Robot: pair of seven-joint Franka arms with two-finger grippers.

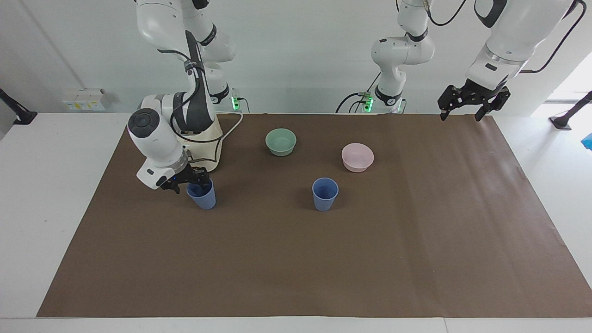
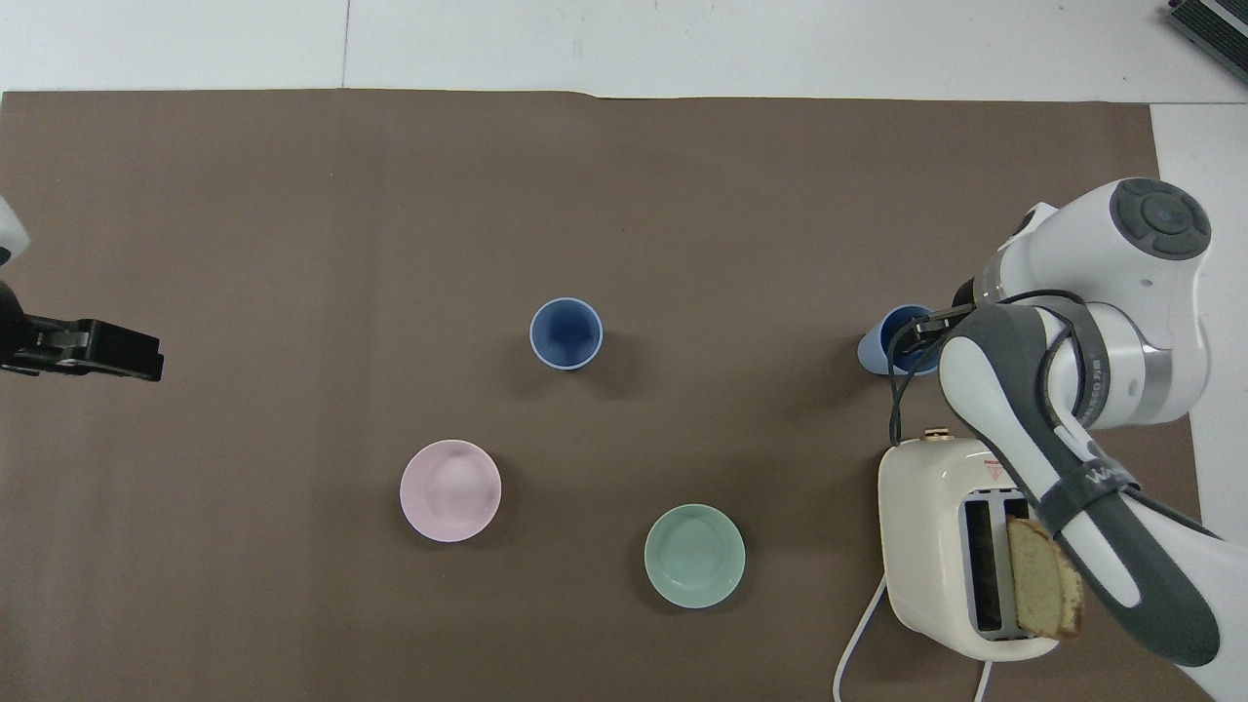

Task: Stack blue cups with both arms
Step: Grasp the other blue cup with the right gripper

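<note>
I have the right gripper [image 1: 188,181] down at the rim of the blue cup [image 1: 201,196] near the toaster [image 1: 203,138], fingers astride its wall, though I cannot tell if they have clenched. That cup stands upright, mouth up, as does the second blue cup [image 1: 325,194] mid-table. The left gripper [image 1: 467,106] waits, spread open, above the table's [image 1: 323,268] left-arm end.

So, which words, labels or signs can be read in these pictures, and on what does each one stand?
"WA", the rest cut off: white letters on the dark strap of the right arm.
Red triangle label on top of the toaster: too small to read.
No other text can be read.
</note>
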